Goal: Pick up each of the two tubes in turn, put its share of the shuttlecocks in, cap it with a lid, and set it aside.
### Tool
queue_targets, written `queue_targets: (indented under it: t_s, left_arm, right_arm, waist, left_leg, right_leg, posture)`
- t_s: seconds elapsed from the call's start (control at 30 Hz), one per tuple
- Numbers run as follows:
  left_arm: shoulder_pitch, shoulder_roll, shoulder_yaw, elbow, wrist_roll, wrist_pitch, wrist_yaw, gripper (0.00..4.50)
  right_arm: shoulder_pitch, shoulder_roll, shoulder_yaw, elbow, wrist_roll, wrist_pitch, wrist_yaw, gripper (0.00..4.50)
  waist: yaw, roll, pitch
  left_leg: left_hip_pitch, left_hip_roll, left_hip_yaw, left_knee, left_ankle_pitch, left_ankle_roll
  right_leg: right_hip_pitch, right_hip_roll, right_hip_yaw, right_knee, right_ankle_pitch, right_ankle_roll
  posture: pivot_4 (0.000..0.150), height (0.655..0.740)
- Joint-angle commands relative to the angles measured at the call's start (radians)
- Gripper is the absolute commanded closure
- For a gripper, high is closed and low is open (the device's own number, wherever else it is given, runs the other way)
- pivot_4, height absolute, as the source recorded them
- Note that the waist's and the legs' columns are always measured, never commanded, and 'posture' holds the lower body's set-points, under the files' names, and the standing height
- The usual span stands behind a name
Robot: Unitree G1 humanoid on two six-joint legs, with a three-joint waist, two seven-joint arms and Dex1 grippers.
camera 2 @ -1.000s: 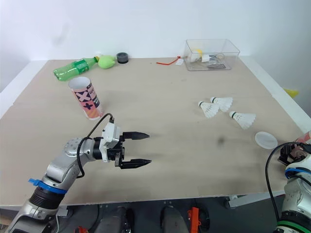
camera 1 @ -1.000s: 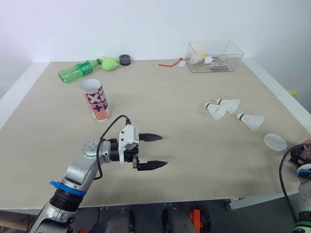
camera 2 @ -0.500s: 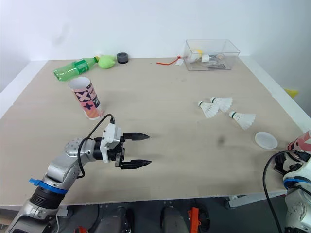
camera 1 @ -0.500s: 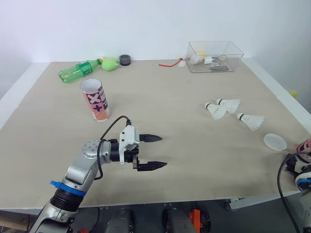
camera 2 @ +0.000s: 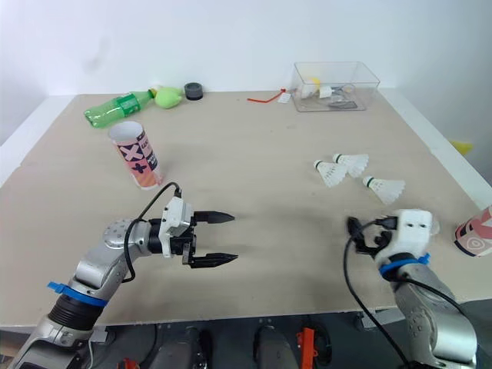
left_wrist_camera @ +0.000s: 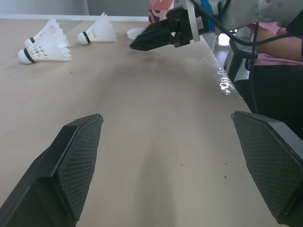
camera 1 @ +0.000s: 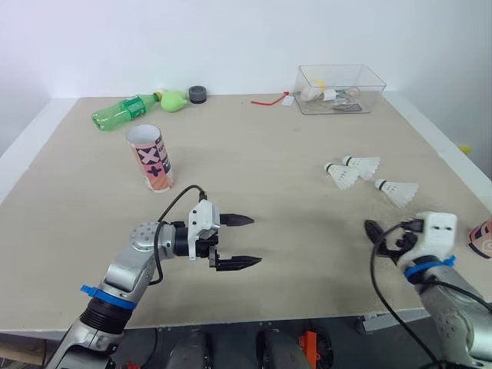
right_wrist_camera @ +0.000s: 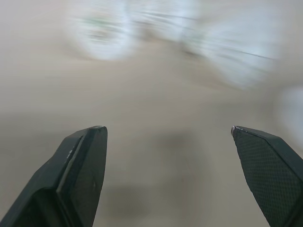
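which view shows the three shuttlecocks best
The left eye view: all three shuttlecocks lie whole on the table, two close together, one apart. The right eye view shows the same. The left wrist view sees them low and side-on; the right wrist view has white smears that may be them.

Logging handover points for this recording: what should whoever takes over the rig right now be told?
Left gripper: open, empty, above the table, nearer the robot than the upright open tube.
Right gripper: open, empty, low over the table near the three shuttlecocks and the white lid.
Second tube lies at the far right edge.
Done: nothing visibly filled or capped.
Left: fill, cap and set aside both tubes.
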Motion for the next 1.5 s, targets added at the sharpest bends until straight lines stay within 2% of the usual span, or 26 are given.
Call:
queue_targets:
  t_s: [0.03, 0.2, 0.43, 0.57, 0.63, 0.73, 0.93, 1.1, 1.5]
  left_arm:
    - [-0.008, -0.004, 0.043, 0.011, 0.0, -0.016, 0.039, 0.0]
    - [0.012, 0.003, 0.093, 0.029, 0.0, -0.01, 0.108, 0.0]
    - [0.063, 0.021, 0.161, 0.032, 0.04, -0.019, 0.231, 0.0]
    - [0.098, -0.029, 0.244, -0.031, 0.05, -0.004, 0.415, 0.0]
    - [0.134, -0.088, 0.307, -0.078, 0.072, 0.007, 0.579, 0.0]
    - [0.202, -0.15, 0.37, -0.142, 0.122, 0.041, 0.768, 0.0]
    - [0.249, -0.18, 0.413, -0.146, 0.179, 0.09, 0.937, 0.0]
    - [0.217, -0.173, 0.425, -0.102, 0.189, 0.088, 0.972, 0.0]
    - [-0.025, -0.105, 0.442, 0.294, 0.195, 0.018, 0.916, 0.0]
  right_arm:
    - [-0.037, -0.08, 0.099, -0.056, 0.01, -0.168, 0.305, 0.03]
    - [-0.162, -0.164, 0.23, 0.093, 0.016, -0.364, 0.737, 0.03]
    - [-0.499, -0.105, 0.388, 0.39, -0.015, -0.425, 1.003, 0.03]
    - [-0.627, -0.032, 0.436, 0.521, -0.081, -0.496, 1.031, 0.03]
    - [-0.665, -0.003, 0.444, 0.569, -0.108, -0.526, 1.023, 0.03]
    - [-0.688, 0.016, 0.447, 0.61, -0.133, -0.545, 1.021, 0.03]
    - [-0.709, 0.049, 0.432, 0.668, -0.156, -0.588, 1.001, 0.03]
    - [-0.718, 0.062, 0.426, 0.689, -0.158, -0.596, 0.999, 0.03]
    - [-0.693, 0.054, 0.418, 0.663, -0.183, -0.611, 0.962, 0.03]
  waist:
    - [0.001, 0.0, 0.0]
    - [0.002, -0.004, 0.002]
    - [0.002, -0.008, 0.004]
    - [0.003, -0.008, 0.005]
    - [0.003, -0.008, 0.004]
    - [0.005, -0.008, 0.004]
    - [0.005, -0.008, 0.005]
    - [0.005, -0.008, 0.004]
    - [0.004, -0.009, 0.005]
  left_leg:
    - [0.0, 0.0, 0.0, 0.0, 0.0, 0.0]
    - [0.0, 0.001, -0.003, 0.0, 0.0, 0.0]
    - [0.0, 0.002, -0.002, 0.0, 0.0, 0.0]
    - [0.0, 0.002, -0.003, 0.0, 0.0, -0.001]
    - [-0.001, 0.002, -0.002, 0.0, -0.001, -0.001]
    - [-0.002, 0.0, -0.003, 0.0, -0.002, -0.003]
    - [-0.002, 0.0, -0.002, 0.001, -0.003, -0.003]
    - [-0.001, 0.001, -0.001, 0.001, -0.001, -0.003]
    - [-0.001, 0.001, -0.001, 0.001, 0.001, -0.004]
  right_leg:
    - [0.0, 0.0, -0.001, 0.0, 0.0, 0.0]
    - [0.001, 0.001, -0.003, 0.0, -0.001, -0.001]
    - [0.0, 0.001, -0.004, 0.0, 0.001, -0.003]
    - [0.0, 0.0, -0.006, 0.0, 0.0, -0.006]
    - [0.0, -0.001, -0.006, 0.0, 0.002, -0.009]
    - [0.0, -0.003, -0.006, 0.0, 0.005, -0.006]
    - [0.0, -0.005, -0.009, 0.0, 0.005, -0.006]
    - [0.0, -0.004, -0.01, 0.0, 0.005, -0.01]
    - [0.0, -0.004, -0.011, 0.001, 0.009, -0.008]
  posture:
    - [0.15, 0.74]
    - [0.15, 0.74]
    - [0.15, 0.74]
    - [0.15, 0.74]
    - [0.15, 0.74]
    - [0.15, 0.74]
    - [0.15, 0.74]
    - [0.15, 0.74]
    - [0.15, 0.74]
